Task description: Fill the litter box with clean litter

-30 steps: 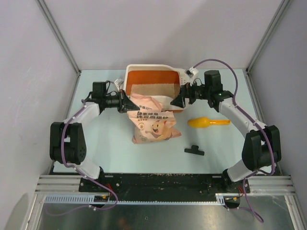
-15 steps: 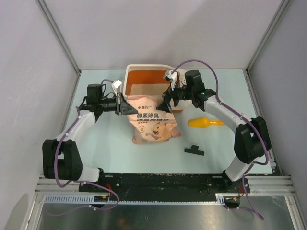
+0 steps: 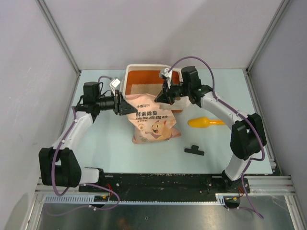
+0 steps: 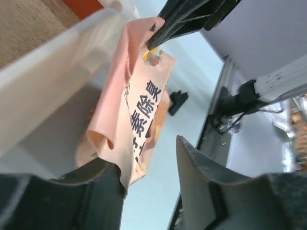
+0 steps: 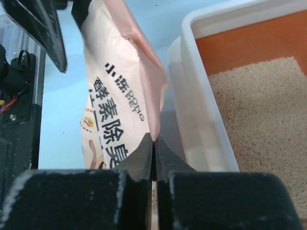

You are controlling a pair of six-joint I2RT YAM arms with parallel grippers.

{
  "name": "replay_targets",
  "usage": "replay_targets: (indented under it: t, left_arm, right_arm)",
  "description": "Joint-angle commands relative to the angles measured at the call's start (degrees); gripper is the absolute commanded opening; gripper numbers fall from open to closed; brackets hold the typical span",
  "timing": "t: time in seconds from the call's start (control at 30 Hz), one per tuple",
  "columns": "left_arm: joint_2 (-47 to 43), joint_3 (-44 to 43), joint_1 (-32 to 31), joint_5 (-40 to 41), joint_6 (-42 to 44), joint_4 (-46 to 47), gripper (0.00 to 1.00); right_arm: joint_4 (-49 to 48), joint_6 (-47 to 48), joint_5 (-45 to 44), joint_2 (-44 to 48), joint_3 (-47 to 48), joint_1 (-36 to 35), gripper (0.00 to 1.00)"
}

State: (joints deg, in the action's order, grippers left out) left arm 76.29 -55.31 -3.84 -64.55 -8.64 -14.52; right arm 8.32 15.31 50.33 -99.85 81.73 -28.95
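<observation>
We hold the pink bag up against the litter box's near wall.
Our right tool pinches the bag's top edge tight; our left tool gapes, the bag's corner against one finger. Beige litter lies inside the box, which sits on the counter.

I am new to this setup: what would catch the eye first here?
A pink printed bag sits mid-table, the right arm's jaws shut on its top edge, the left arm's open at its other corner. Behind it lies the cream litter box, pale litter inside; a yellow scoop lies to the right.
</observation>
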Motion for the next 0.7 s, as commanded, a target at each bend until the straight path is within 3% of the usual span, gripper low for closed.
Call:
replay_targets:
  t: [0.0, 0.03, 0.07, 0.27, 0.4, 0.67]
  left_arm:
    - [-4.4, -8.3, -0.2, 3.1, 14.5, -4.0, 0.55]
    - [-4.8, -9.6, -0.6, 5.3, 16.2, -6.7, 0.65]
    - [-5.1, -10.9, -1.8, 11.0, 19.4, -7.8, 0.68]
    - [-4.7, -17.6, -5.4, 15.2, 37.6, -15.9, 0.78]
    - [-1.3, -22.1, -7.8, 16.4, 45.0, -24.0, 0.78]
    - [5.6, -24.0, -14.5, 20.3, 54.4, -27.0, 0.7]
  right_arm:
    - [3.6, 5.9, 1.8, 3.9, 5.5, -1.9, 0.0]
    - [4.2, 7.3, 1.6, 4.1, 6.3, -2.2, 0.0]
    - [4.6, 7.9, 1.5, 4.6, 7.4, -2.5, 0.0]
    - [6.0, 8.9, 2.0, 4.8, 12.5, -4.7, 0.0]
    - [6.3, 9.0, 1.8, 4.6, 13.6, -5.4, 0.0]
    - [7.1, 9.0, 1.3, 5.5, 12.9, -5.6, 0.0]
